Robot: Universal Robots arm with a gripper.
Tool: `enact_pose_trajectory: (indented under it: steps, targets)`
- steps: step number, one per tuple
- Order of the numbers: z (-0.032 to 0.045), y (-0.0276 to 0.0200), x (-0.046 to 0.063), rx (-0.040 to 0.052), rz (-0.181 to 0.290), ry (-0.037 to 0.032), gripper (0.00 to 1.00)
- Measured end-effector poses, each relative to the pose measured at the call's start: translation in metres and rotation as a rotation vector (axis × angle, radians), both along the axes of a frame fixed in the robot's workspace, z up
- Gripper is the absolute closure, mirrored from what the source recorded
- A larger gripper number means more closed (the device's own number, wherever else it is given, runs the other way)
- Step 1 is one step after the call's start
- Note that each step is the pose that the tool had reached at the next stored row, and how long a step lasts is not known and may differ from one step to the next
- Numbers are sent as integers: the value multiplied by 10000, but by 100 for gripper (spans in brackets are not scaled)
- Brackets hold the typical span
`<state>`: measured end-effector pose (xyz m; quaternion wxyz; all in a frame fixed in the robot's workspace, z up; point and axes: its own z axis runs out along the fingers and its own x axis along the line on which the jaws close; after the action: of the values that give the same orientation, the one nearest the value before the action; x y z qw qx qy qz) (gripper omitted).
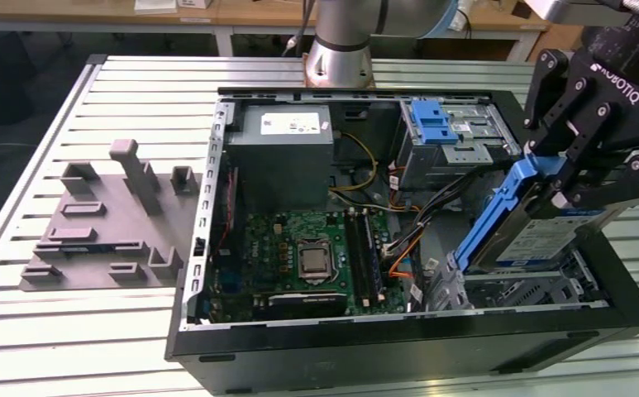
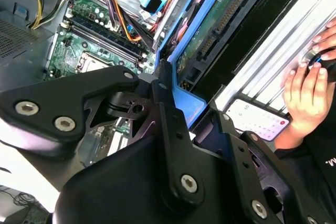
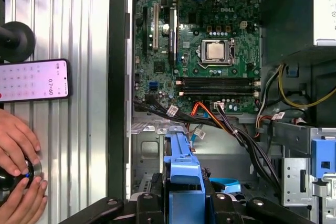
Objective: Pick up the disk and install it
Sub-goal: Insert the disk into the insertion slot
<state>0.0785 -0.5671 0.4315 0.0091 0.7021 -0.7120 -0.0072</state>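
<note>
1. Ext. view: grey fixture on table, at 9 o'clock of open PC case.
2. In the case: motherboard, w/ PSU at its 12 o'clock.
3. At 3 o'clock of motherboard: disk, tilted above case edge, gripper jaws pinching it.

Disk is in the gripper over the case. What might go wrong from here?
The disk hangs tilted in the gripper; entering the bay at that angle, its blue rails may jam.
Loose cables lie beside the bay and might snag.
A person's hands rest on the table beside the case; a wide swing might reach them.
</note>
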Motion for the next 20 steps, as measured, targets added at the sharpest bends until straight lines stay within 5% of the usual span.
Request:
enact_pose_trajectory:
  steps: [20]
  targets:
    - [-138, 0, 0, 1, 0, 0, 64]
